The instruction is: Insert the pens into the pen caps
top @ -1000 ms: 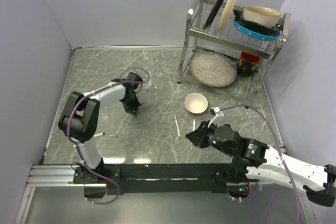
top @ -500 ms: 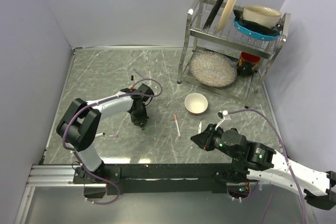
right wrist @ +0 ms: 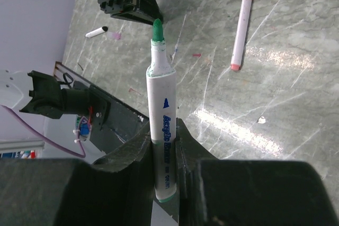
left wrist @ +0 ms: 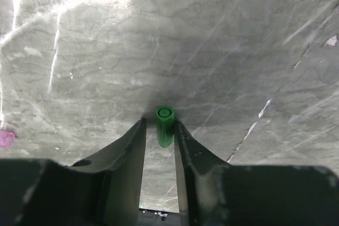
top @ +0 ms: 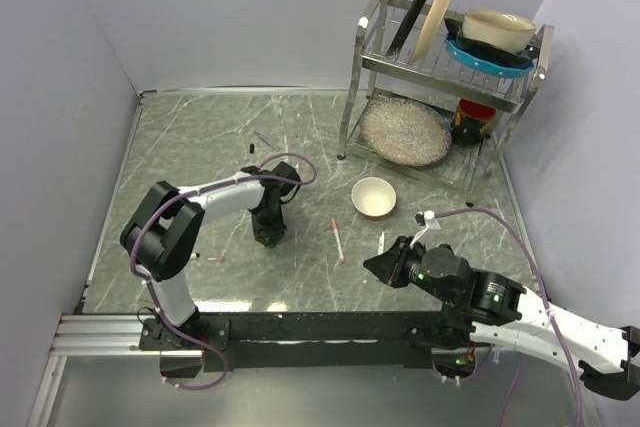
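**Green cap upright on the marble table**

Grey-veined marble table (top: 200, 137), plain lilac walls (top: 70, 67), dish rack (top: 440, 77) far right. The left gripper (left wrist: 160, 125) has jaws slightly parted, loose about the standing green cap (left wrist: 164, 126). The right gripper (right wrist: 163, 130) clamps the green-tipped pen (right wrist: 161, 99), tip up. Since a second ago, the left gripper has shifted toward the table's middle and the right gripper has drawn back.

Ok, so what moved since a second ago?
The left gripper slid rightward and nearer the arm bases, then opened its jaws around the green cap, which sits loose between them. The right gripper drifted slightly right and still grips the green-tipped pen. The pink-ended pen, the bowl and the dish rack stayed put.
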`<state>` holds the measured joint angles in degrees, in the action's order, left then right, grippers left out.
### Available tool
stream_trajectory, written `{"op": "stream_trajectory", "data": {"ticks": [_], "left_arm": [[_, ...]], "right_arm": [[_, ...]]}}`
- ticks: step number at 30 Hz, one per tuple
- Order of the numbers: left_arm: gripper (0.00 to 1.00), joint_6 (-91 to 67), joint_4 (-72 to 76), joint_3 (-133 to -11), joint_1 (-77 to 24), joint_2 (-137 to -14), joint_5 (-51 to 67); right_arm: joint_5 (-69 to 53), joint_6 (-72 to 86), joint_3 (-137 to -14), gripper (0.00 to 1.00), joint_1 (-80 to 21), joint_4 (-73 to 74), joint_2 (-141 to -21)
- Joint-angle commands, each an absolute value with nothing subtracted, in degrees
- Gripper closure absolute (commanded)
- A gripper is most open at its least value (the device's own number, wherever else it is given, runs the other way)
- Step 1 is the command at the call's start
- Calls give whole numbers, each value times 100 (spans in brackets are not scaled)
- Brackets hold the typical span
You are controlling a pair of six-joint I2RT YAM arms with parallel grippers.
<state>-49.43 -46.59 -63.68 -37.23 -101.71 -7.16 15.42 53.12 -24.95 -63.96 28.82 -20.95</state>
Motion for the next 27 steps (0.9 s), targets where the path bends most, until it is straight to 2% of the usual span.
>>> {"op": "stream_trajectory", "data": {"ticks": [1, 7, 11, 15, 27], "left_arm": [[70, -5124, -4790, -6583, -3832, -10345, -914], [79, -5001, -4685, -6723, -3832, -10555, -861], [79, -4975, -4755, -6899, -3832, -10766, -967], [73, -4966, -4746, -6934, -3832, -10872, -975], [70, -4948, -4729, -7066, -3823, -10969, -1081]], "right_arm": [[1705, 5317, -2602, 100, -6372, 2865, -2030], [1565, 5335, -2514, 100, -6372, 2725, -2100], [1512, 5353, -2487, 100, -6372, 2760, -2083], [1582, 5370, -2505, 100, -6381, 2839, -1969], [1468, 5432, -2426, 100, -6372, 2646, -2136]]}}
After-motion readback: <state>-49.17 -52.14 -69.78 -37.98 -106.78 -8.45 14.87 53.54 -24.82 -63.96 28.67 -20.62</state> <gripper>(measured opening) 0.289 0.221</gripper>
